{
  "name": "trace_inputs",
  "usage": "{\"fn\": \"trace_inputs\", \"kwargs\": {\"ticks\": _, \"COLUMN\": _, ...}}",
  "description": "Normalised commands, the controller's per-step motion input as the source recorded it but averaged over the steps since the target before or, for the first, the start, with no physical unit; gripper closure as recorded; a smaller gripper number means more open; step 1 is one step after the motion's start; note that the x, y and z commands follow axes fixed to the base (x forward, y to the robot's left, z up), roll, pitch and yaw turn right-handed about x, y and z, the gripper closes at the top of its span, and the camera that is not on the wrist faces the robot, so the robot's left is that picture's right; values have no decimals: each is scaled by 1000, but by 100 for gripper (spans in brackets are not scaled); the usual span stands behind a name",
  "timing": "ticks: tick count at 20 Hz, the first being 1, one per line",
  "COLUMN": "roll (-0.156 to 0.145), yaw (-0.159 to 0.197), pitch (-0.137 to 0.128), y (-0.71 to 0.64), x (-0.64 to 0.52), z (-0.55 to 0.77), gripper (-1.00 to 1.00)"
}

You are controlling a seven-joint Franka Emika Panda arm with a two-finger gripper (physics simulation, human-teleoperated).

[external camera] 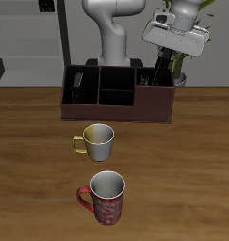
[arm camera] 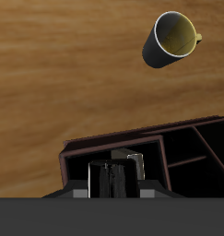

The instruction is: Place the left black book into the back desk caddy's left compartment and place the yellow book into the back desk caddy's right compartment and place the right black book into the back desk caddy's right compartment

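Arm (external camera: pixel 114 28): white glossy links, rounded cylindrical segments, grey shading at joints. Wrist head white-grey, boxy. Gripper (external camera: pixel 163 64): dark fingers. In wrist view gripper (arm camera: pixel 112 180) body reads dark grey, flat-edged, with black fingers.

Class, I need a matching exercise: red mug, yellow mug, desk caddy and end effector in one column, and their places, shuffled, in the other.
1. red mug
2. yellow mug
3. desk caddy
4. end effector

A. above one end of the desk caddy, gripping a black book
B. nearest the front edge of the table
C. at the table's back
D. between the red mug and the desk caddy

Pairs: 1-B, 2-D, 3-C, 4-A
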Motion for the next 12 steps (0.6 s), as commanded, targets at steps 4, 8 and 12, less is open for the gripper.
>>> {"fn": "trace_inputs", "kwargs": {"ticks": 4, "roll": 39, "yaw": 20, "pitch": 27, "y": 7, "x": -35, "z": -271, "gripper": 100}}
{"fn": "trace_inputs", "kwargs": {"ticks": 8, "roll": -26, "yaw": 13, "pitch": -26, "y": -26, "x": -72, "z": -15, "gripper": 100}}
{"fn": "trace_inputs", "kwargs": {"ticks": 12, "roll": 53, "yaw": 6, "pitch": -29, "y": 162, "x": -187, "z": 120, "gripper": 100}}
